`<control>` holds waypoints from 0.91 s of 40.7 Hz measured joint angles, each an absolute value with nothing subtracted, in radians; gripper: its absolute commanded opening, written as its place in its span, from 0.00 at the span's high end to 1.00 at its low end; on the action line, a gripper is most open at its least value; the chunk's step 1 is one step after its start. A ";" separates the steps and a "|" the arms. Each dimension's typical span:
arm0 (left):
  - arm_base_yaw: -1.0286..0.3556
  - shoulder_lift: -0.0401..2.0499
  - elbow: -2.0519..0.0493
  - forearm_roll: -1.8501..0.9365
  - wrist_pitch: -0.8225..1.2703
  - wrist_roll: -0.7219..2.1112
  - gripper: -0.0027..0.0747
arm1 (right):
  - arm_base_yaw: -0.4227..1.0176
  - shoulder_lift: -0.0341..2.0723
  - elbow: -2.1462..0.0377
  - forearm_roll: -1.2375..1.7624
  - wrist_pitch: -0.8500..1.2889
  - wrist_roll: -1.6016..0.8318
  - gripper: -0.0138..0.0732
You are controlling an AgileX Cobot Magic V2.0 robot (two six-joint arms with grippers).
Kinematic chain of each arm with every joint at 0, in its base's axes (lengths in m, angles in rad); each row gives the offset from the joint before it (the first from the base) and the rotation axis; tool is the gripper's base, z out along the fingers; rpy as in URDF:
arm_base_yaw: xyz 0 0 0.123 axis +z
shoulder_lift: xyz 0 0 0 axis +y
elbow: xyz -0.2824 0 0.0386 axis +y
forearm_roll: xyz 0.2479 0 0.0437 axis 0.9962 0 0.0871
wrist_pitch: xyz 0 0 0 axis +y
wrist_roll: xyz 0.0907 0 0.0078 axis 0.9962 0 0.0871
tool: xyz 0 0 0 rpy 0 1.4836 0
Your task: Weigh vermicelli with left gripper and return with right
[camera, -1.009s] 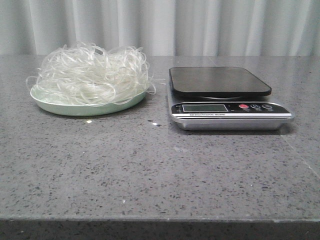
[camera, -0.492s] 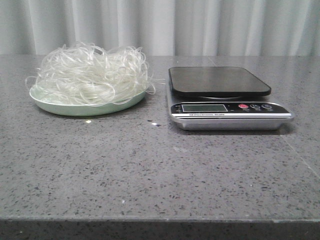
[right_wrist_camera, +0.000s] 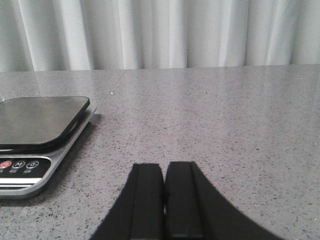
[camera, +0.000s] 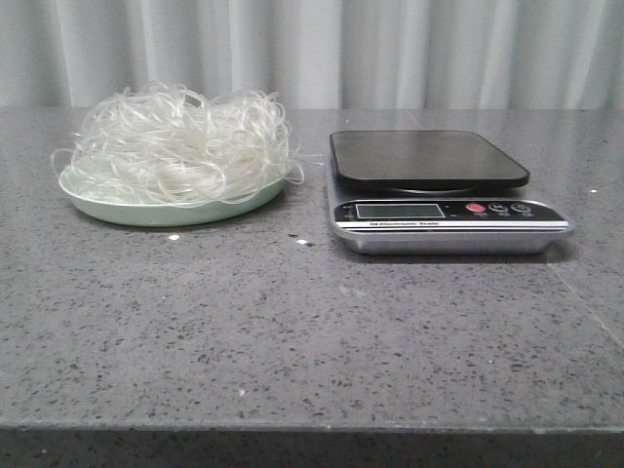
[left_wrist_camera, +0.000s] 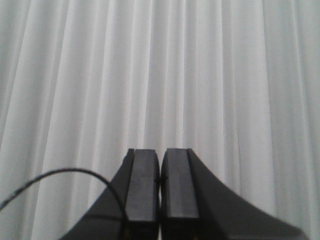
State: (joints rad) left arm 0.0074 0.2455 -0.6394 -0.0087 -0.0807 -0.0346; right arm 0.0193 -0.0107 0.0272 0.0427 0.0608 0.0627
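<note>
The vermicelli (camera: 180, 143) is a fluffy whitish tangle piled on a pale green plate (camera: 146, 212) at the back left of the grey stone table. The scale (camera: 444, 190), silver with a black top, stands to its right with nothing on it; it also shows in the right wrist view (right_wrist_camera: 37, 131). Neither gripper shows in the front view. My left gripper (left_wrist_camera: 160, 152) is shut and empty, facing only the white curtain. My right gripper (right_wrist_camera: 164, 167) is shut and empty, low over the table to the right of the scale.
A white pleated curtain (camera: 312, 49) hangs behind the table. The table's front edge (camera: 312, 427) runs across the bottom of the front view. A seam (camera: 585, 302) crosses the tabletop at the right. A few small specks (camera: 300, 240) lie between plate and scale.
</note>
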 measured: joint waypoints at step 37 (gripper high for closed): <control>-0.302 1.240 -1.257 -0.073 0.596 -0.025 0.07 | 0.019 -0.011 0.027 0.043 0.063 0.063 0.67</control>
State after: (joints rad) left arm -0.3016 1.2398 -1.2573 -0.0730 0.5957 -0.0245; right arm 0.0193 -0.0107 0.0272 0.0427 0.0631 0.0627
